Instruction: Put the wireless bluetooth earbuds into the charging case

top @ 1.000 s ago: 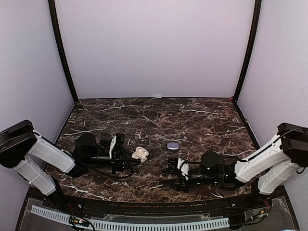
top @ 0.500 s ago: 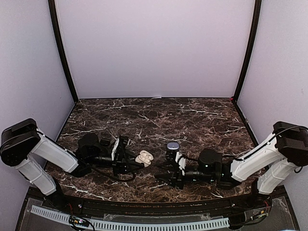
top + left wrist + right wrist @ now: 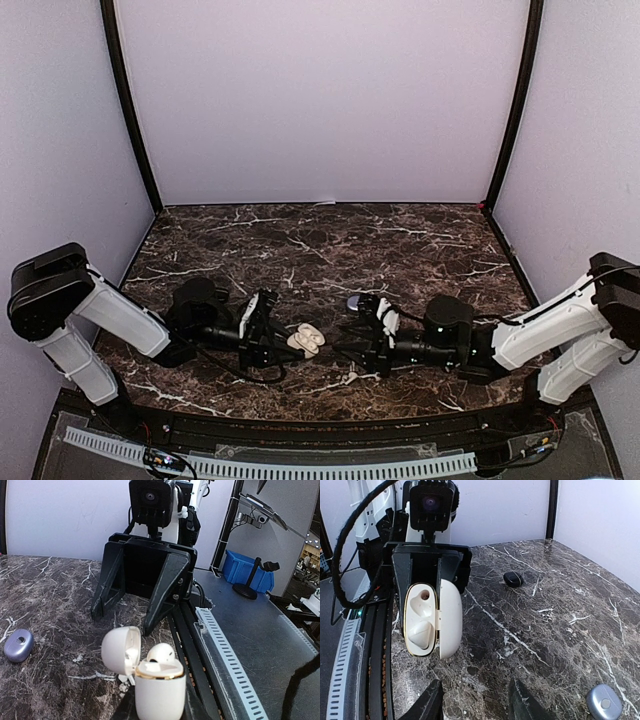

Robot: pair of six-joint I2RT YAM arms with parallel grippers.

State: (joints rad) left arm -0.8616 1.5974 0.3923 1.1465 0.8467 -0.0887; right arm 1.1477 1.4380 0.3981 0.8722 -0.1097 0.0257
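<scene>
The left jaws are clamped on the white charging case (image 3: 159, 692), held over the near surface (image 3: 420, 250) with its lid swung open and its long axis aimed mouth-first at the right jaws, which stand apart and empty, one white earbud (image 3: 160, 653) seated inside beside a bare socket.

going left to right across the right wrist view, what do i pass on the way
open white charging case → small black object → lavender oval object
</scene>
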